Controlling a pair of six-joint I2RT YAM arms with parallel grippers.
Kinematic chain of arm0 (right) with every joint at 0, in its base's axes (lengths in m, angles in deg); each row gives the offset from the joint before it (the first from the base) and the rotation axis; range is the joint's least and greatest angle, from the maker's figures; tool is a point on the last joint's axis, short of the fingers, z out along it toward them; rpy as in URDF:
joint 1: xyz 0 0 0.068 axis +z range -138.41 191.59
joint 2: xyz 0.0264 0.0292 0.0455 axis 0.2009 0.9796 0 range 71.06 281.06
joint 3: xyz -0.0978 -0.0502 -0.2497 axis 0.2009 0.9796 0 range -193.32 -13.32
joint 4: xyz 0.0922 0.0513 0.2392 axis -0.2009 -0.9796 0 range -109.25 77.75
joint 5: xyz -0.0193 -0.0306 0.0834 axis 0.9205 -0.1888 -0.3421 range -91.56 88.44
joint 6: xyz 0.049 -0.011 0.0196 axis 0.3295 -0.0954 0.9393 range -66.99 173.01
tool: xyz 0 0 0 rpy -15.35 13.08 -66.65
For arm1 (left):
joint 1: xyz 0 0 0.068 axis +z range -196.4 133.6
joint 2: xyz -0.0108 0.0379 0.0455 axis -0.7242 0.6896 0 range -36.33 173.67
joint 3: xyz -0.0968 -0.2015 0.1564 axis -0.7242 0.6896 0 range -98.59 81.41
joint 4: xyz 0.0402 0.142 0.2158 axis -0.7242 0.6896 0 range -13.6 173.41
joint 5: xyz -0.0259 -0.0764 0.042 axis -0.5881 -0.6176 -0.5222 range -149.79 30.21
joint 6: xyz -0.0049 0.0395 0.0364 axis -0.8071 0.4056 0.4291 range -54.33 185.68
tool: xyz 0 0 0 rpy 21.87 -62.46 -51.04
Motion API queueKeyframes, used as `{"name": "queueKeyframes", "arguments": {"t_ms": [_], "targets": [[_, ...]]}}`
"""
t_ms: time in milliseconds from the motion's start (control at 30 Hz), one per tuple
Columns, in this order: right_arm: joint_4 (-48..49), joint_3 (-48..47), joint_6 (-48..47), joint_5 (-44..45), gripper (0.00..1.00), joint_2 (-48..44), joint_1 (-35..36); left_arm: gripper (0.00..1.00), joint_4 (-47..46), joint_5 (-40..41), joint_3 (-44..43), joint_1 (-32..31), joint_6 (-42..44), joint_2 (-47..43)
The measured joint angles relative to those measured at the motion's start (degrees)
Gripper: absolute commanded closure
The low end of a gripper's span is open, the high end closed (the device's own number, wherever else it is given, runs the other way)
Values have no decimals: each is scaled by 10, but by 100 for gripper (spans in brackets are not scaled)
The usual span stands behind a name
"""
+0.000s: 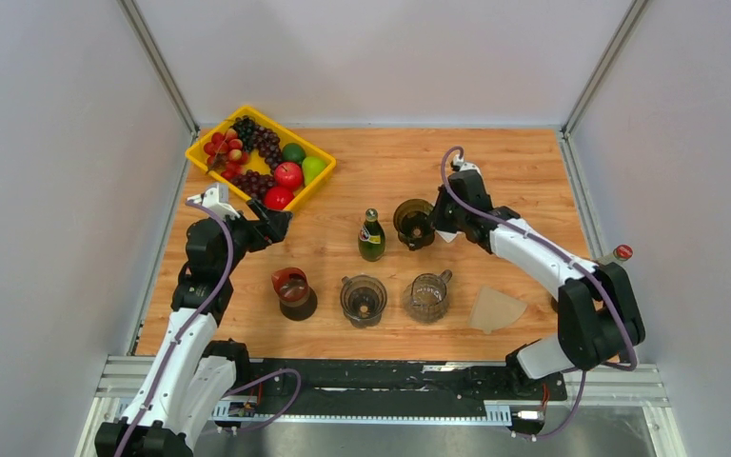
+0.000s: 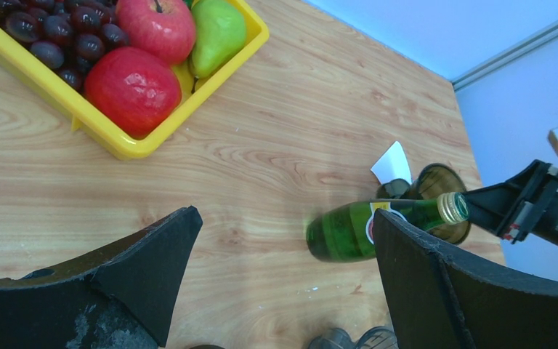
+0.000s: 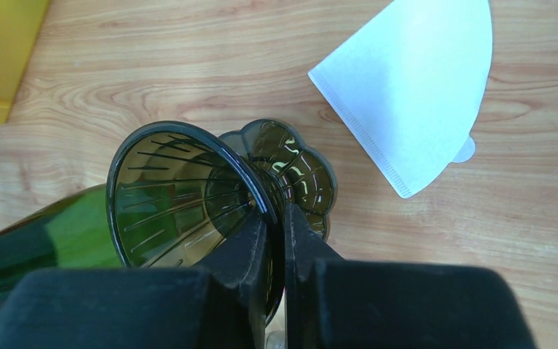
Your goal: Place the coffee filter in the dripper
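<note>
Right gripper (image 3: 275, 218) is pinched tight on the rim of the dripper (image 3: 182, 196), one finger inside the cone, one outside. The white filter (image 3: 414, 94) lies flat on the table (image 3: 523, 240) just beside the dripper, not in it. Left gripper (image 2: 285, 222) hangs with its fingers wide apart near the fruit tray (image 2: 127, 145), a green bottle (image 2: 349, 229) ahead of it.

Fruit tray (image 1: 196, 150) sat at the table's far left, bottle (image 1: 371, 236) stood mid-table, dripper (image 1: 413, 222) just right of it, paper filter (image 3: 414, 87) lay beside the dripper, left vessel (image 1: 294, 291), middle vessel (image 1: 364, 300) and right vessel (image 1: 427, 295) ranged in a row before them, second filter (image 1: 496, 308) lay right of that row.
</note>
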Motion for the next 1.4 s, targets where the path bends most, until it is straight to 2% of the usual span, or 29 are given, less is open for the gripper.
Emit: {"name": "queueKeyframes", "arguments": {"t_ms": [267,733,1033,1400], "targets": [[-77,-38,-15,-61,100,-79,-3,0,0,0,5,0,0,0],[-277,-60,-55,-188,100,-177,-7,0,0,-3,9,0,0,4],[-307,-38,-82,-237,99,-191,-7,0,0,-4,9,0,0,7],[-322,-11,-117,-250,96,-198,-7,0,0,-3,9,0,0,11]]}}
